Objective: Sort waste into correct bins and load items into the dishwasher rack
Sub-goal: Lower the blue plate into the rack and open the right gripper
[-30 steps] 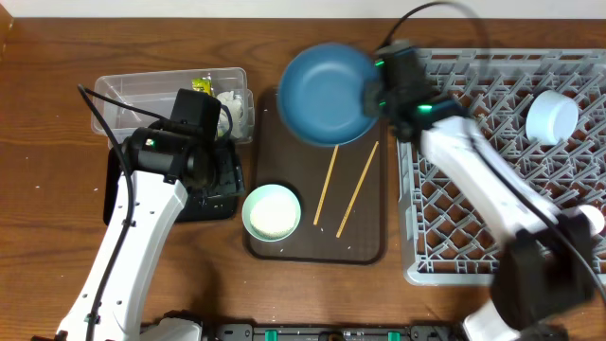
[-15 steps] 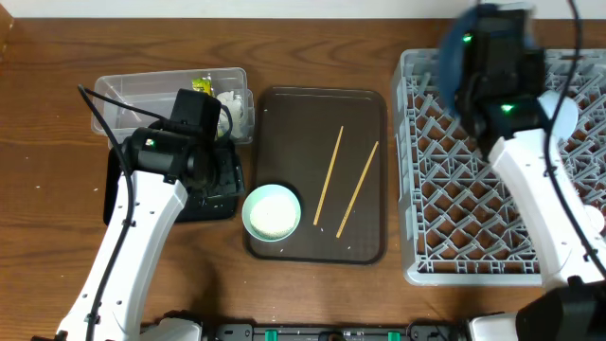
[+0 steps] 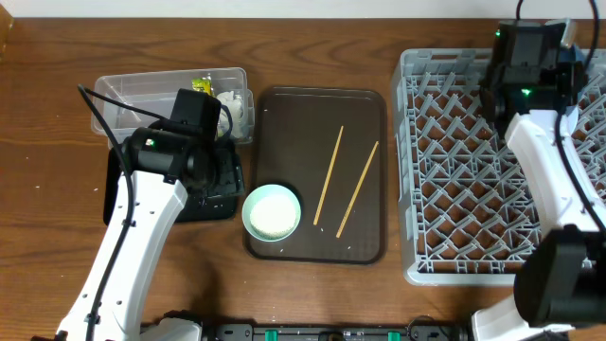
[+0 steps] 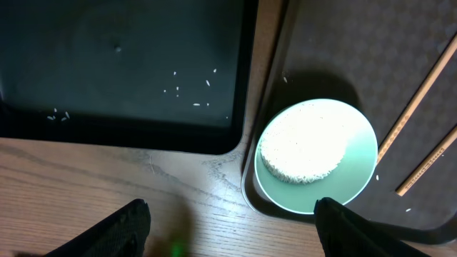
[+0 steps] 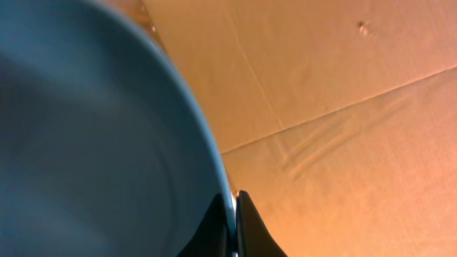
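Observation:
My right gripper (image 5: 232, 208) is shut on the rim of the large dark-blue bowl (image 5: 86, 143), which fills the left of the right wrist view. In the overhead view this gripper (image 3: 524, 66) is above the back of the grey dishwasher rack (image 3: 454, 189). My left gripper (image 4: 232, 228) is open and empty over bare wood, between the black tray (image 4: 121, 64) and the pale-green bowl (image 4: 316, 155) holding white rice. Loose rice grains (image 4: 189, 89) lie in the black tray. Two chopsticks (image 3: 329, 175) (image 3: 358, 188) lie on the brown tray. The light-blue bowl and pink cup are hidden.
The clear tub (image 3: 133, 90) at the back left holds the yellow-green wrapper (image 3: 202, 85) and the white tissue (image 3: 232, 102). The dark-brown serving tray (image 3: 284, 123) lies between the bins and the rack. My left arm covers most of the black tray (image 3: 227, 180).
My right arm has carried the dark-blue bowl from above the brown tray to the right, over the back of the rack. The left arm has not moved.

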`<move>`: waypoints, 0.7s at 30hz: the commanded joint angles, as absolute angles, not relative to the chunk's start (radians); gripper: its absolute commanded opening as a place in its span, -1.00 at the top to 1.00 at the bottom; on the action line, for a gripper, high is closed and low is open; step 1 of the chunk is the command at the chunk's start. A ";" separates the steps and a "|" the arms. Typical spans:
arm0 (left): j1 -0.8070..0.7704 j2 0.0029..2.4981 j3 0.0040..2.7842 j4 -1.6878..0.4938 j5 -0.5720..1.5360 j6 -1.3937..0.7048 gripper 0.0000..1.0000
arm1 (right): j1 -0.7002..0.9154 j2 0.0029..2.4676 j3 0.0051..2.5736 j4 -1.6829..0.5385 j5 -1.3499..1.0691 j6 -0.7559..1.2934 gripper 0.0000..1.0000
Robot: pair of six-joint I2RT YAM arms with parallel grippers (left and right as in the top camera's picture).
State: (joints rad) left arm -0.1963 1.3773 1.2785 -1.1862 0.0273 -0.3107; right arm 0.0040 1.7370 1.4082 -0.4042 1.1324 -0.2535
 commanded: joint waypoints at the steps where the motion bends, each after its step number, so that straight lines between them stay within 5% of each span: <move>1: -0.191 1.371 1.280 -1.192 0.030 -0.313 -0.54 | 0.015 1.766 1.417 -0.410 1.166 -0.219 0.98; 21: -0.191 1.371 1.280 -1.188 0.030 -0.312 -0.54 | 0.168 1.802 1.416 -0.458 1.095 -0.200 0.98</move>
State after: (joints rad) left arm -0.1963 1.3773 1.2785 -1.1854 0.0269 -0.3107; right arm 0.1272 1.7630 1.4151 -0.4435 1.2407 -0.1467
